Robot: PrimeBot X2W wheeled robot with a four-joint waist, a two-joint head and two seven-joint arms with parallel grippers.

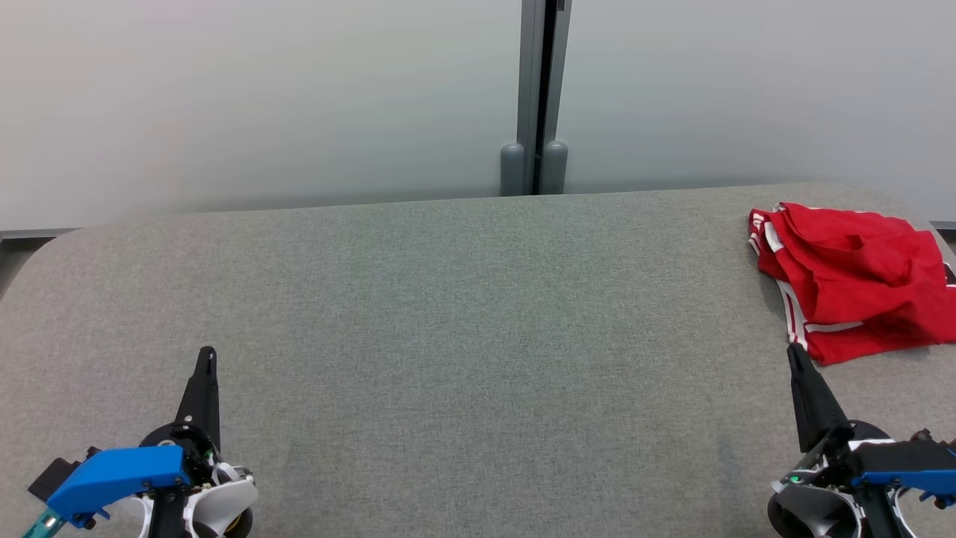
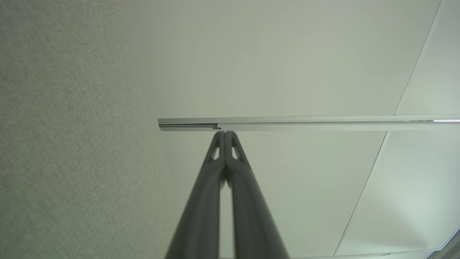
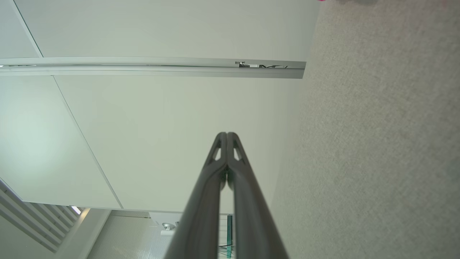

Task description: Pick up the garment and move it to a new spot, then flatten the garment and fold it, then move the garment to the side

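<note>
Nearest the camera, two tools are seen at the lower corners of the head view. The left tool (image 1: 207, 357) and the right tool (image 1: 792, 351) are each built of two long, dark, tapering fingers on a white wrist capped with a blue plastic housing (image 1: 119, 472). Both tools are closed. In each wrist view the matte fingers (image 2: 201, 201) are pressed together along their length, with small cut-out windows near the tips, and nothing is gripped between them.

Both tools are held over the bench (image 1: 463, 299), which is covered in a grey woven fabric with a fine, even grain and has rounded corners.

The garment (image 1: 851, 291) is found at the far right of the bench, near the rounded back corner. The tip of the right tool is placed just beside its near-left edge, and whether they touch cannot be told. The left tool is well apart from it, across the width of the bench.

The garment is made of smooth red cloth trimmed with white stripes, and it is bunched into a loose, creased heap.

Behind the bench, pale frosted panels (image 1: 261, 97) are joined by a grey upright post (image 1: 532, 90).
</note>
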